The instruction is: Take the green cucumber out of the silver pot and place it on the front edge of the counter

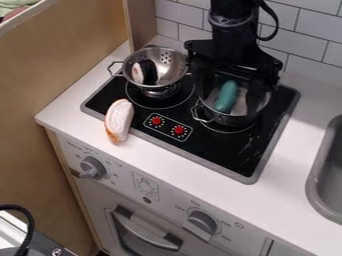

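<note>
Small print (226, 224), not surely legible, surrounds the left knob (93, 167) and right knob (201, 225); a square symbol (145, 185) stands between them on the near panel (167, 197).

The arm (230, 25) is matte black, with a thick, rounded upper section and a thin black cable (276, 22) looping beside it. Its black pincer (230, 100) has a broad, angular body.

Black gripper (230, 93) over metal pot (235, 120), fingers apart; green oblong item (226, 96) in pot. Colander (174, 64) on other burner, black-and-white piece (147, 72) inside. Bread piece (119, 119) across stove's (217, 166) front edge.
</note>
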You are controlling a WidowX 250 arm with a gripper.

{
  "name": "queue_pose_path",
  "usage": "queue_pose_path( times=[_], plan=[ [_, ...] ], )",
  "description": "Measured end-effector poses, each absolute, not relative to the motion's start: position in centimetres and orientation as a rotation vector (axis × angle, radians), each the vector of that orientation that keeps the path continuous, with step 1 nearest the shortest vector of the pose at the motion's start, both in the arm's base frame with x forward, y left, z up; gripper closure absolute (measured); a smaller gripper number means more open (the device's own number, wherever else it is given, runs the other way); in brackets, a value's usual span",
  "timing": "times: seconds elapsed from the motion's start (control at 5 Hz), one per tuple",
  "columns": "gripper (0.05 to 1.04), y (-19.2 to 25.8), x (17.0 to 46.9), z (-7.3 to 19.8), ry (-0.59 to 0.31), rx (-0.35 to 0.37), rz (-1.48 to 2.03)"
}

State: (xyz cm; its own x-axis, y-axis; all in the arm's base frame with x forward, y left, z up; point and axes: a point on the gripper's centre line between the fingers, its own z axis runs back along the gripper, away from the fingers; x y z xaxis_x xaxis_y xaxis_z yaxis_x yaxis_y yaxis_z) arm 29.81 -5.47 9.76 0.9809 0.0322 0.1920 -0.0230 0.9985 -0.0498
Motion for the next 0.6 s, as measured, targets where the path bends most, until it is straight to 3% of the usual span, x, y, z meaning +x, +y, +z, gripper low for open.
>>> queue_pose_path(
  times=[0.2, 0.6],
  plan=[
    [0.083, -5.5, 29.6, 8.9, -0.165, -0.043, 0.029],
    [0.083, -4.9, 33.6, 7.1, -0.128, -0.052, 0.017]
  ],
)
